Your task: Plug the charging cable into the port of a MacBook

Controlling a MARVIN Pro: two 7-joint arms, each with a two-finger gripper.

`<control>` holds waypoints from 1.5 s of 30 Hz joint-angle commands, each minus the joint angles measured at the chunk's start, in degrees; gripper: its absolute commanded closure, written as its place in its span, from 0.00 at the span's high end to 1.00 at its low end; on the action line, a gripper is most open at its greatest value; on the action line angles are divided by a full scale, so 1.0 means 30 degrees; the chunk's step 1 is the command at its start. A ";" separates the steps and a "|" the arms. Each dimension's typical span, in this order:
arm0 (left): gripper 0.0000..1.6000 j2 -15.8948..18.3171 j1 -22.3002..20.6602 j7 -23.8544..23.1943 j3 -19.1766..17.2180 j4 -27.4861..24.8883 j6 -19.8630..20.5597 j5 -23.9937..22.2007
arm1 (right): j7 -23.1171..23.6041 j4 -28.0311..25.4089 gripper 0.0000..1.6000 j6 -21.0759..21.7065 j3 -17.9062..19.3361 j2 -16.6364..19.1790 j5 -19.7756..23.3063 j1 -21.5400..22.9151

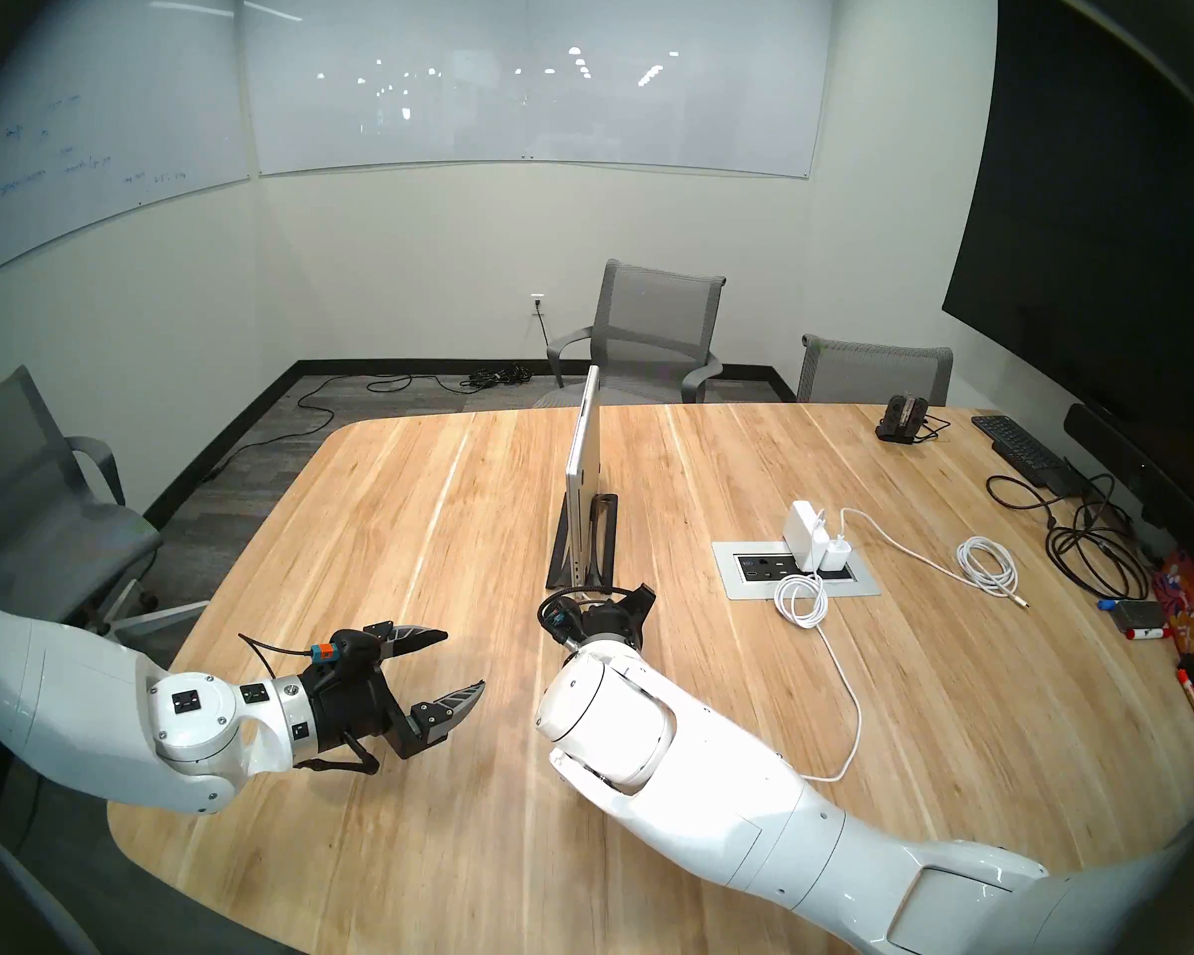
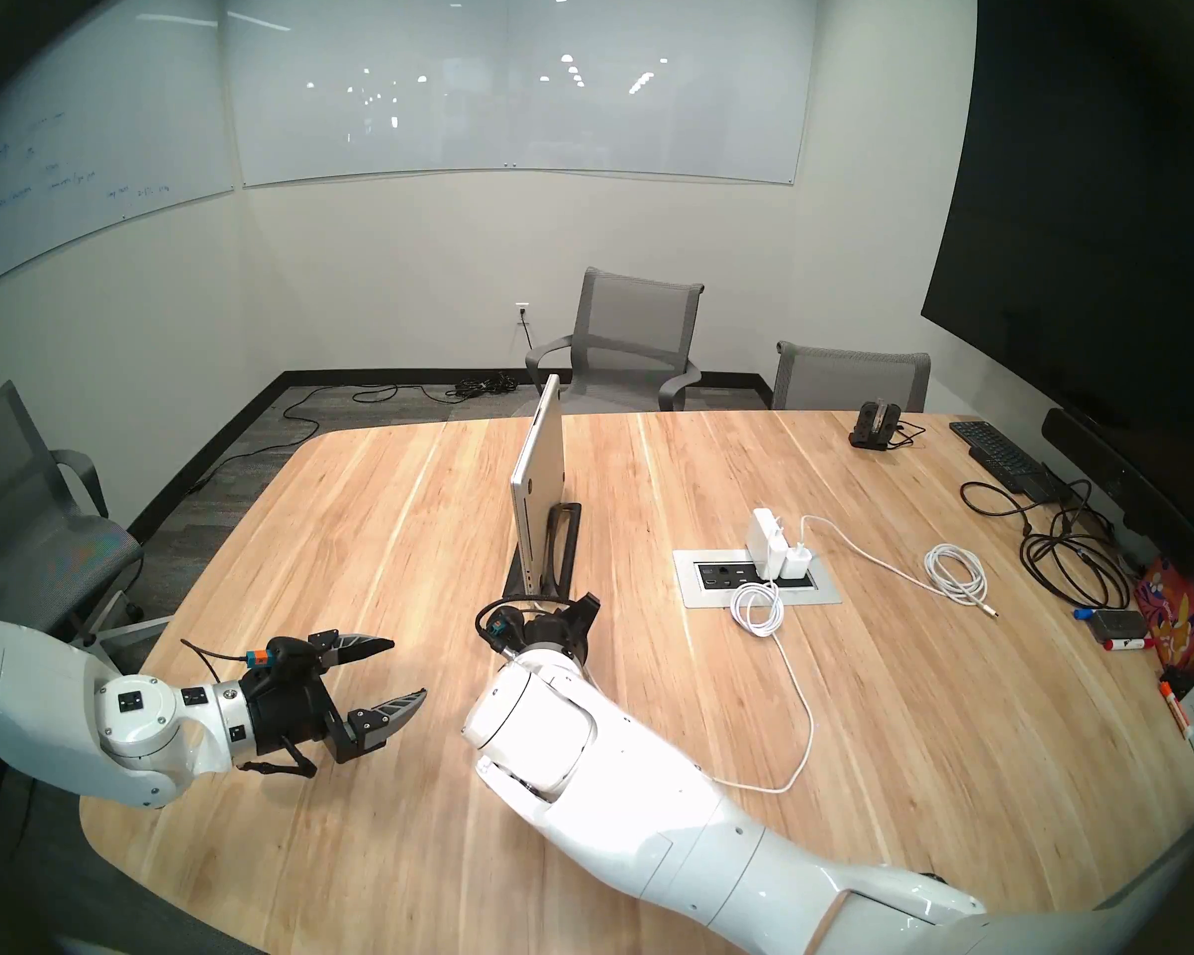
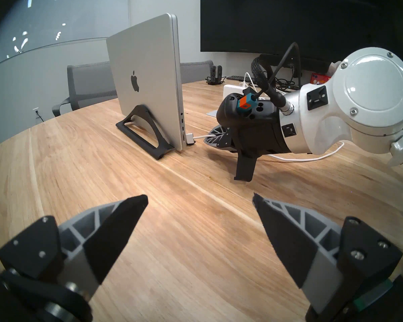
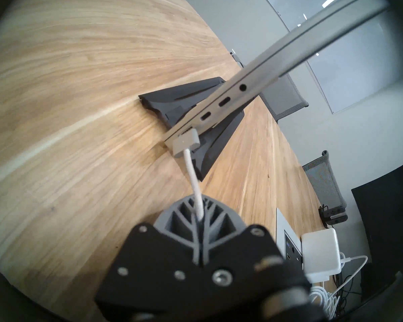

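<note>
The silver MacBook [image 1: 584, 450] stands on edge in a black stand [image 3: 141, 128] at the table's middle. My right gripper [image 4: 199, 212] is shut on the white charging cable [image 4: 192, 175] a short way behind its flat silver connector [image 4: 186, 143]. The connector lies against the lowest port on the MacBook's edge [image 3: 188, 138]; I cannot tell if it is fully seated. From the head view the right gripper [image 1: 598, 592] is mostly hidden behind its wrist. My left gripper [image 1: 465, 660] hovers open and empty over the table's front left, pointing toward the MacBook [image 3: 147, 82].
The cable [image 1: 849, 692] loops back to a white power brick [image 1: 804, 523] in the table's socket box [image 1: 753, 588]. A coiled white cable [image 1: 987, 568], black cables [image 1: 1090, 554] and a black keyboard [image 1: 1021, 450] lie at the right. Grey chairs [image 1: 649, 326] ring the table.
</note>
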 commanded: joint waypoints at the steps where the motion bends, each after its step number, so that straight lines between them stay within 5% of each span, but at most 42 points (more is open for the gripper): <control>1: 1.00 -0.0045 -0.0135 0.0047 -0.0170 -0.0071 -0.0080 0.0048 | 0.0033 -0.0471 0.00 -0.0038 0.0011 -0.0235 0.0066 -0.0040; 45: 1.00 -0.0044 -0.0134 0.0048 -0.0171 -0.0071 -0.0080 0.0049 | -0.0904 0.0089 0.00 -0.0038 0.0237 -0.0916 -0.0509 -0.0437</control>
